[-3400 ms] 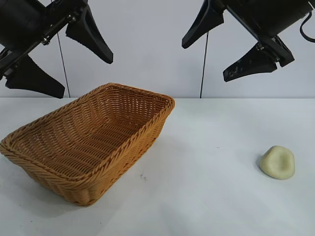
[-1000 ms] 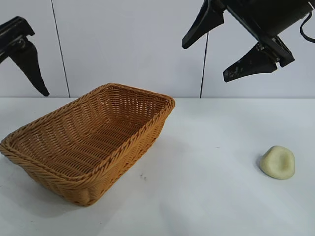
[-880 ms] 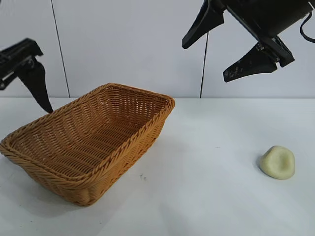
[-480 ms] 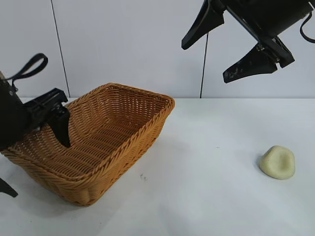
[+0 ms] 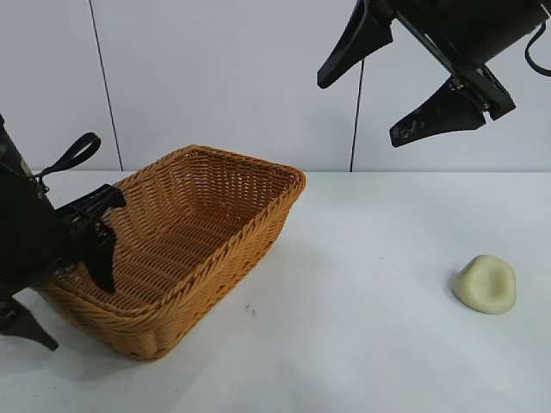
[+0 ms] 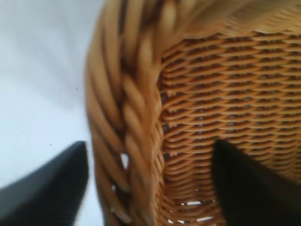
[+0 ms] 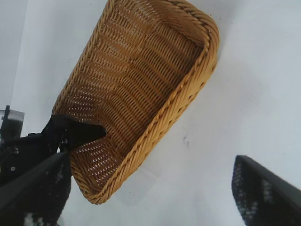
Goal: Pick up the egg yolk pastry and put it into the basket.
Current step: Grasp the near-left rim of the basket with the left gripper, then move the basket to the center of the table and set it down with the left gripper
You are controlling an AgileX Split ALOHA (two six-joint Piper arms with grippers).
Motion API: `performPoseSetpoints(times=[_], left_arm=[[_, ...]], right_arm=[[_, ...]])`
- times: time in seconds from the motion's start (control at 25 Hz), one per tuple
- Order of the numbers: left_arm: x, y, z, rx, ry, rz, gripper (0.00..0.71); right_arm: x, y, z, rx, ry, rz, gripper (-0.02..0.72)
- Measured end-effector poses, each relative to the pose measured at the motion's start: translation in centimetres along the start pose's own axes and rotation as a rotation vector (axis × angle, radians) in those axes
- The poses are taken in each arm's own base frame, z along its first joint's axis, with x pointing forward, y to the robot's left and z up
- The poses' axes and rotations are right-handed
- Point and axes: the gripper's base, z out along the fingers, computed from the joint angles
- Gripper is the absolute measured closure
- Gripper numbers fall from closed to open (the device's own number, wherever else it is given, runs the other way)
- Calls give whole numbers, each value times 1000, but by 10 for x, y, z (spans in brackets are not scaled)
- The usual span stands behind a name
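Exterior view is showing the small pale yellow-cream egg yolk pastry [image 5: 485, 284] lying on the white table [image 5: 362, 344] at four o'clock, well apart from the orange-brown woven wicker basket [image 5: 198, 224]. Left hand [image 5: 60, 288] is straddling the basket's nine-o'clock rim, fingers apart. Right hand [image 5: 392, 82] is hanging at one o'clock, fingers spread.

The left gripper [image 5: 65, 280] was matte black, with tapering pointed fingers [image 5: 102, 258] and a black cable loop [image 5: 76, 153] arching off its bulky body. The right gripper [image 5: 400, 82] was black too, its two long fingers [image 5: 353, 43] wedge-shaped and narrowing to tips. In the wrist views the finger pads [image 6: 49, 188] showed a fine ribbed, grainy texture.
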Motion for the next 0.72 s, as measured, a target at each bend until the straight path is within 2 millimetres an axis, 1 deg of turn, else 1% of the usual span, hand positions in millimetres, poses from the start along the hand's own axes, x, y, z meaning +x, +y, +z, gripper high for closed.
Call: performPoseSetpoints(times=[0.04,0.08,0.12,0.24,0.32,0.48,0.6,0.64,0.72], left_arm=[[0,0,0,-2,1,0,546],[0,0,0,1,1,-9,597],[0,-1,0,7,1,-17,617],[-3,-8,-4,10,6,17,626],[-12,-17,-11,21,20,47,626],[-36,-36,-30,66,63,190,627],[-54,-50,-45,120,62,313,627],[-57,-55,-50,125,65,352,627],[-62,-61,-52,114,87,451,627]], right_arm=[[0,0,0,0,0,0,41],[0,0,0,0,0,0,41],[0,0,0,0,0,0,41],[0,0,0,0,0,0,41],[0,0,0,0,1,0,41],[0,0,0,-1,2,0,41],[0,0,0,-1,2,1,41],[0,0,0,-1,2,1,41],[0,0,0,-1,2,1,41]])
